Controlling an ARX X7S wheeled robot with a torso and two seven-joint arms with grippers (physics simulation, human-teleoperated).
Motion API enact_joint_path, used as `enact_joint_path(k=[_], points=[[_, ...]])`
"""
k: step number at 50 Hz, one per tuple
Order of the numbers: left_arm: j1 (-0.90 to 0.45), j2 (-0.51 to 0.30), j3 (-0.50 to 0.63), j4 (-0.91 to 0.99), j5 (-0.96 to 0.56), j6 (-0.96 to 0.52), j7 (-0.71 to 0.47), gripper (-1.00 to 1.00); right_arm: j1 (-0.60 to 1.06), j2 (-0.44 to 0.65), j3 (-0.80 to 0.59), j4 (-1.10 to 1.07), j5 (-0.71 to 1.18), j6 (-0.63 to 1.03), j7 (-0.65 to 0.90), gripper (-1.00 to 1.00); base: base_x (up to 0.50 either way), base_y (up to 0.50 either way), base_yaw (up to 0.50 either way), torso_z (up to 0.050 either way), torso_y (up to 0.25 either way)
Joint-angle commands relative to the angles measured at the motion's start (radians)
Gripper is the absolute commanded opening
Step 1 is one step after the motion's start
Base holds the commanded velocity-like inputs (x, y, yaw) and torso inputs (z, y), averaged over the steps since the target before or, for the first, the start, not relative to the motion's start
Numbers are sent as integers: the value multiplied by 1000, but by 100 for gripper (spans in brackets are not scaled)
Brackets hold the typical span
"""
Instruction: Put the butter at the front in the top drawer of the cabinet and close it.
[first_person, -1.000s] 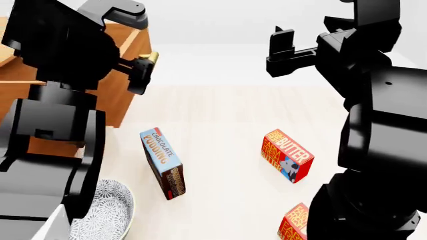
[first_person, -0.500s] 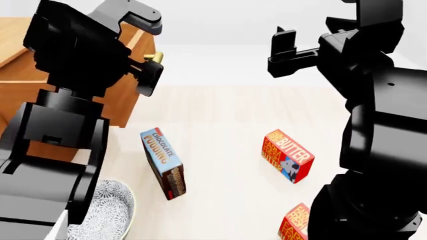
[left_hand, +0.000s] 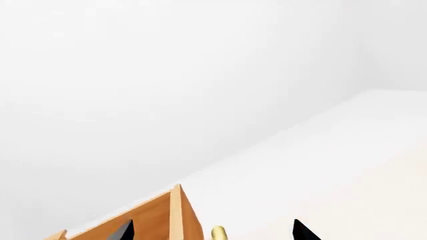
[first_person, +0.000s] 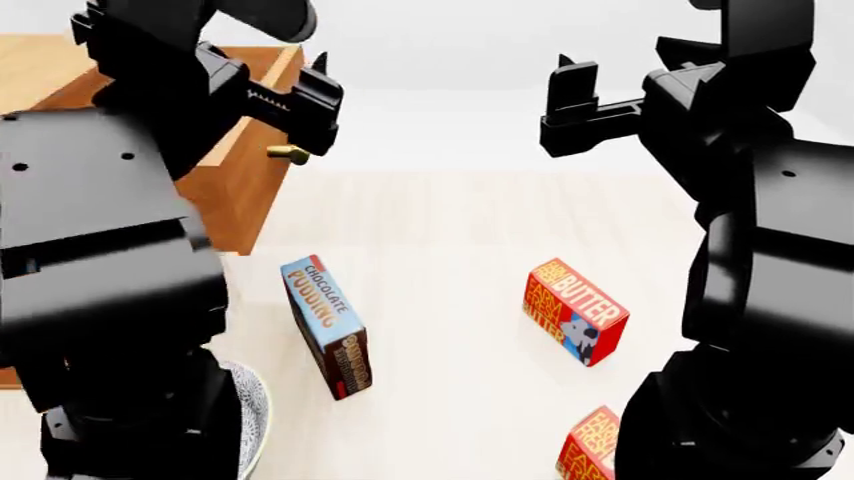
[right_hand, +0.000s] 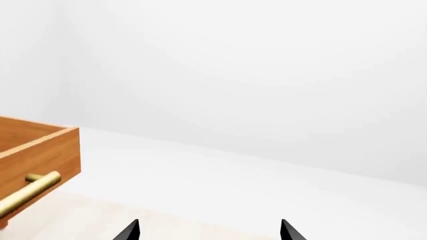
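Two red butter cartons lie on the pale floor: one mid-right, and one nearer me half hidden behind my right arm. The orange-brown cabinet's top drawer stands pulled out at the left, its brass handle showing just below my left gripper. In the left wrist view that gripper is open, and the handle's end and the drawer's corner lie beyond its fingertips. My right gripper hangs open in the air, well above the butter, with nothing between its fingertips.
A blue chocolate pudding box lies left of the butter. A patterned grey bowl sits at the lower left, mostly behind my left arm. The right wrist view shows the drawer and its handle.
My left arm has swung up and closer to the camera, and its gripper now sits above the brass handle. The handle's lower end now shows instead of its upper end. The right arm has barely moved.
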Motion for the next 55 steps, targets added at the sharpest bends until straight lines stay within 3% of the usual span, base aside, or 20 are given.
enact_joint_path(k=[1, 14, 17, 25, 31, 46, 51, 55], points=[[302, -21, -91, 426, 3, 130, -111, 100, -3, -2, 5, -8, -4, -1, -5, 100, 0, 0, 0, 0, 0], [533, -41, -295, 673, -113, 263, -71, 100, -13, -4, -5, -31, -22, 12, -15, 100, 0, 0, 0, 0, 0], [564, 42, -415, 681, -105, 348, -10, 100, -15, -4, -6, -33, -29, 13, -21, 100, 0, 0, 0, 0, 0], [732, 47, -590, 681, -389, 606, -228, 100, -14, -9, -13, -37, -57, 14, -43, 100, 0, 0, 0, 0, 0], [802, 38, -656, 663, -542, 707, -338, 100, -20, -12, -12, -38, -70, 10, -55, 100, 0, 0, 0, 0, 0], [871, 3, -696, 565, -639, 834, -460, 100, -25, -2, -26, -50, -94, 18, -80, 100, 0, 0, 0, 0, 0], [878, -11, -692, 555, -648, 846, -472, 100, -18, -11, -60, -35, -344, 24, -322, 100, 0, 0, 0, 0, 0], [883, -21, -688, 555, -654, 847, -478, 100, -14, -26, -89, 22, -692, 23, -695, 100, 0, 0, 0, 0, 0]])
